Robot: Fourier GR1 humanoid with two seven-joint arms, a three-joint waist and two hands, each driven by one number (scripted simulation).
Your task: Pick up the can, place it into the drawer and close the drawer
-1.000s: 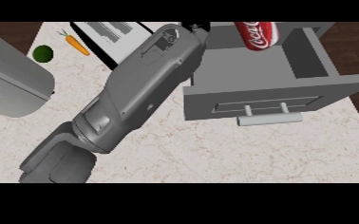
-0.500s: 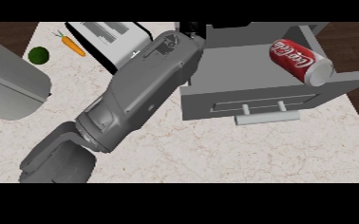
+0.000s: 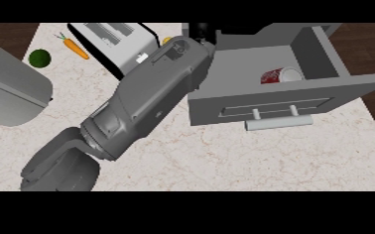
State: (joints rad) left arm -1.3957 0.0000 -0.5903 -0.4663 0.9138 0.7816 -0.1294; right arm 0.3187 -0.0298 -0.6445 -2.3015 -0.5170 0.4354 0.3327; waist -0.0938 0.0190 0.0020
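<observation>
A grey forearm (image 3: 147,99) stretched from the near counter (image 3: 256,163) to the open drawer (image 3: 242,69); the hand (image 3: 199,31) was mostly hidden, fingers impossible to judge. The can (image 3: 281,75) lay inside the drawer, apparently placed; closing remained

Counter (image 3: 219,163) with toaster (image 3: 117,42), carrot (image 3: 75,48)

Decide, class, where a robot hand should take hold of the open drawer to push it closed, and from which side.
Take the handle, the pale bar across the drawer front, approaching from the counter side nearest the viewer. It stands off the panel on two posts, so fingers could likely hook behind it or press against it.
</observation>
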